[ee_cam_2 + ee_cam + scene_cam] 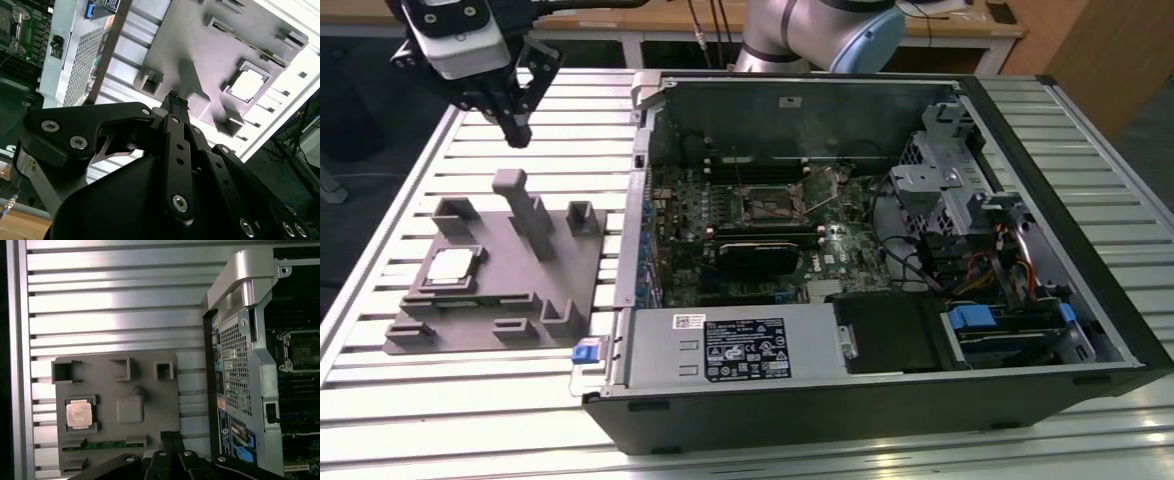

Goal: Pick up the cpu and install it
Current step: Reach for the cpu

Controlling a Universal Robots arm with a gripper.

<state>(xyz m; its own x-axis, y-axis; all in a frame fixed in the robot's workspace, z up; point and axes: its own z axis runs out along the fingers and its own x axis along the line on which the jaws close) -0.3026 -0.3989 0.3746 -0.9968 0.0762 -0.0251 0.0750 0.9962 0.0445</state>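
The gripper (516, 130) hangs point-down over the slatted table (480, 400), at about ten o'clock in the exterior view. Its two black fingers are drawn together until the tips meet, and nothing is caught between them; in both wrist views the tips (173, 96) (171, 436) show as one closed, empty point. From the exterior view it is in the air, well apart from everything and touching nothing. Nearest to it is the grey plastic fixture (500, 282), which lies flat on the slats toward six o'clock from the fingertips. The cpu (451, 265) sits in a square pocket of that fixture with its pale metal top facing up, at roughly seven o'clock from the gripper and near the fixture's nine o'clock edge. The same square chip shows seated in its pocket in the second wrist view (248, 84) and in the first wrist view (80, 414). Farther off, toward three o'clock from the fixture, stands the open computer case (854, 415) with the green motherboard (687, 255) exposed inside it. On that board the square socket (765, 205) lies well apart from the chip, and it appears to hold no chip, though its inside is too dark to be sure. I judge the task barely started: the chip is not yet gripped or lifted, so both the pick-up and the installation remain to be done.
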